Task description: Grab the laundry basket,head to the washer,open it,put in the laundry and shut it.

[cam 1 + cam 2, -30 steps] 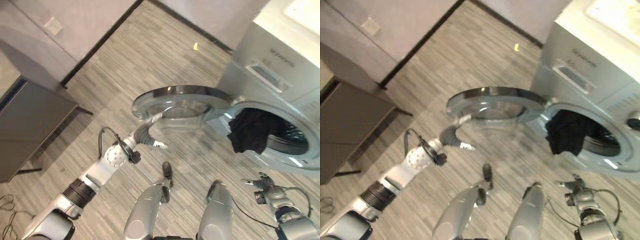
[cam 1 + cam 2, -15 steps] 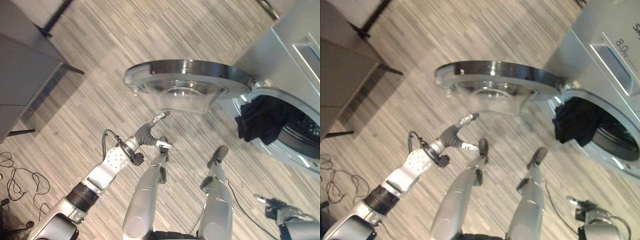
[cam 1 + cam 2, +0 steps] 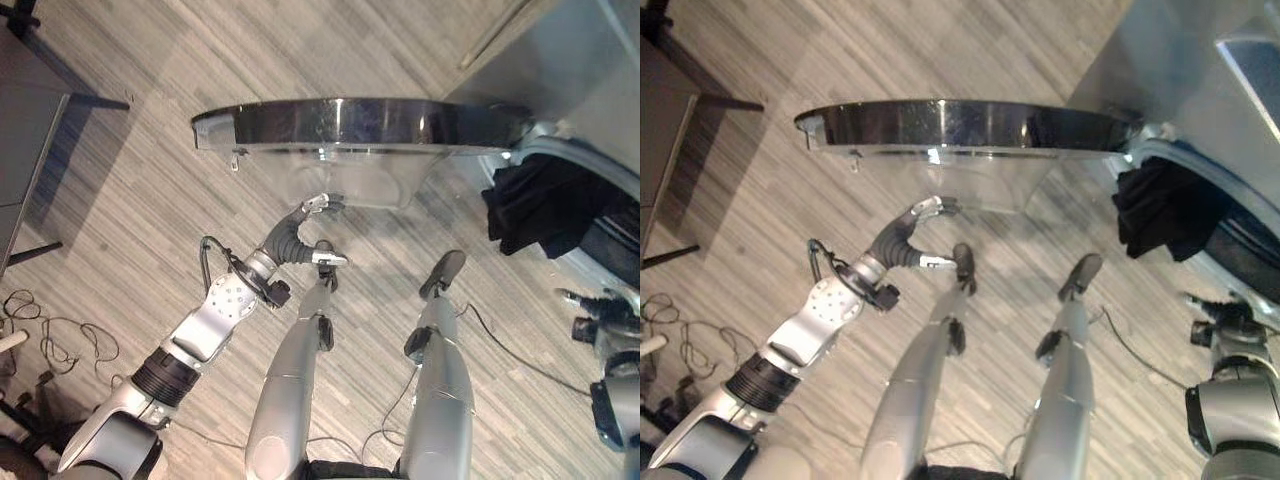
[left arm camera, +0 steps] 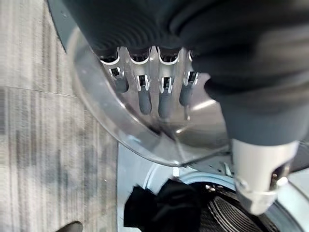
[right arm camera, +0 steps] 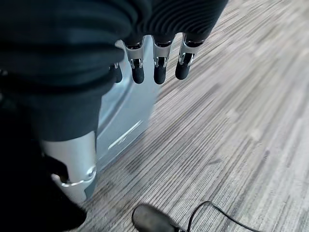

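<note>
Left hand up close, dark ribbed cover on top, silver fingers with dark tips held straight in a row. Fingertips right against the clear round bowl of the washer door, touching or nearly so. Thumb off to the side, apart from the fingers. Past the door, the round washer opening, with dark laundry hanging over its rim. Striped grey floor beside it.

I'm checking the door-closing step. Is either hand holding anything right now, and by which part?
Nothing is held. The left hand, fingers straight, is by the clear bowl of the open washer door; contact cannot be told. The right hand hangs open near the washer.
</note>
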You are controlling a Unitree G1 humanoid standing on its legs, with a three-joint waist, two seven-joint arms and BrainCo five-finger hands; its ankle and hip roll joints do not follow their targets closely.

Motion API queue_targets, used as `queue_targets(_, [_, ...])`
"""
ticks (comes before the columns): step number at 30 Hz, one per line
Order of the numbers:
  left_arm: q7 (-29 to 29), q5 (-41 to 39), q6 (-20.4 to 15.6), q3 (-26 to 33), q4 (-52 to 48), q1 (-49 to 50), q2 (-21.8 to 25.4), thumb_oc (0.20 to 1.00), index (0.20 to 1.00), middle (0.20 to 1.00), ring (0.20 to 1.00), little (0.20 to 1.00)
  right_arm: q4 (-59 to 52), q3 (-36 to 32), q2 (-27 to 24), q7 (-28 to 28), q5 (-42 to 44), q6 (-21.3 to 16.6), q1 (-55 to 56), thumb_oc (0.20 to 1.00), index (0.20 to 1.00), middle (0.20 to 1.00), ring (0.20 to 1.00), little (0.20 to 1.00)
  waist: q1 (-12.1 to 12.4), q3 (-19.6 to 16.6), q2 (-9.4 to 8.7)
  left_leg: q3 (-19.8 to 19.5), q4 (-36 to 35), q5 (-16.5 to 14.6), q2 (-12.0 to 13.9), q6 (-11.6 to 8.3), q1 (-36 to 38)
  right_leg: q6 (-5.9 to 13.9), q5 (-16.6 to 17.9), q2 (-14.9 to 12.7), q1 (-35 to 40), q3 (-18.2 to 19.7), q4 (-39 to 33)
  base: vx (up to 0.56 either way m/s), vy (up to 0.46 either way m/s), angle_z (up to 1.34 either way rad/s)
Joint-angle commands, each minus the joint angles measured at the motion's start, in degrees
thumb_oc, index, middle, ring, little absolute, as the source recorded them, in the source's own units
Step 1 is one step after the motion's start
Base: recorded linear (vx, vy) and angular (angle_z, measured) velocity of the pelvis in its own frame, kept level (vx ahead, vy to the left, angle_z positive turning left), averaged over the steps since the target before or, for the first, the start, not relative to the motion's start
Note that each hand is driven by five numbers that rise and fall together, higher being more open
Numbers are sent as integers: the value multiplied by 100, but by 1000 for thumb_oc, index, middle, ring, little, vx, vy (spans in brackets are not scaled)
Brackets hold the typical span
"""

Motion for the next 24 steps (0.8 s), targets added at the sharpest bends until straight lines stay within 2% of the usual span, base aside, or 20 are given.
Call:
queue_targets(1, [243, -177, -418, 62, -203, -4, -369, 1000, 1000, 1000, 1000, 1000, 209, 343, -316, -276, 6, -82, -103, 1000, 1000, 1000, 1000, 1000, 9, -17, 338, -355, -43, -323, 566, -776, 42, 417, -551, -214, -681, 167, 546, 0, 0, 0])
queue_targets(6, [331, -335, -491, -61, -254, -99, -479, 1000, 1000, 1000, 1000, 1000, 142, 625, -272, -532, -82, -190, -659, 1000, 1000, 1000, 1000, 1000, 94, -17, 412, -382, -139, -261, 525, -773, -67, 406, -573, -207, -843, 191, 605, 2, -14, 0])
queue_targets(9, [387, -429, -578, -139, -378, -182, -388, 1000, 1000, 1000, 1000, 1000, 58, 784, -525, -821, -159, -272, -1155, 1000, 1000, 1000, 1000, 1000, 108, -17, 480, -496, -152, -219, 476, -780, -198, 358, -628, -122, -937, 354, 552, 3, -34, 8])
queue_targets(12, [476, -578, -638, -65, -496, -117, -304, 1000, 1000, 1000, 1000, 1000, -44, 847, -687, -1188, -201, -351, -1541, 1000, 1000, 1000, 1000, 1000, 186, -17, 497, -522, -173, -201, 428, -781, -269, 353, -638, -111, -1011, 375, 563, -6, 6, 5])
queue_targets(17, [627, -621, -699, -30, -464, -123, -234, 1000, 1000, 1000, 1000, 1000, -106, 733, -793, -1474, 173, -495, -2042, 1000, 1000, 1000, 1000, 1000, 281, -17, 510, -531, -197, -183, 391, -768, -319, 362, -639, -111, -1058, 365, 562, 0, 0, 0])
queue_targets(18, [670, -654, -726, -15, -441, -131, -250, 1000, 1000, 1000, 1000, 1000, -140, 600, -695, -1539, 505, -595, -2181, 570, 570, 570, 570, 570, 320, -17, 515, -528, -223, -177, 388, -763, -306, 361, -643, -112, -1034, 358, 544, 0, 0, 0])
queue_targets(19, [680, -680, -740, -30, -425, -138, -279, 1000, 1000, 1000, 1000, 1000, -167, 488, -606, -1577, 764, -682, -2277, 467, 467, 467, 467, 467, 343, -18, 521, -529, -228, -173, 388, -761, -292, 357, -644, -108, -1016, 353, 541, 0, 0, 0])
queue_targets(20, [681, -684, -744, -36, -416, -146, -269, 1000, 1000, 1000, 1000, 1000, -164, 486, -597, -1581, 790, -694, -2271, 278, 278, 278, 278, 278, 347, -17, 514, -531, -233, -172, 390, -763, -286, 357, -643, -104, -1007, 349, 534, 0, 0, 0])
queue_targets(21, [694, -696, -753, -90, -365, -203, -332, 1000, 1000, 1000, 1000, 1000, -185, 303, -363, -1542, 1295, -828, -2409, 200, 200, 200, 200, 200, 384, -18, 530, -529, -238, -176, 392, -762, -247, 351, -641, -95, -947, 338, 507, 0, 0, 0])
queue_targets(23, [685, -684, -755, -125, -327, -238, -385, 1000, 1000, 1000, 1000, 1000, -237, 247, -190, -1510, 1511, -915, -2465, 200, 200, 200, 200, 200, 411, -18, 535, -535, -241, -179, 398, -765, -216, 346, -637, -88, -895, 321, 479, 0, 0, 0])
queue_targets(24, [664, -679, -751, -198, -279, -277, -487, 1000, 1000, 1000, 1000, 1000, -371, 183, 155, -1499, 1739, -1039, -2535, 200, 200, 200, 200, 200, 456, -20, 537, -535, -235, -177, 396, -776, -161, 333, -630, -71, -784, 306, 427, 0, 0, 0])
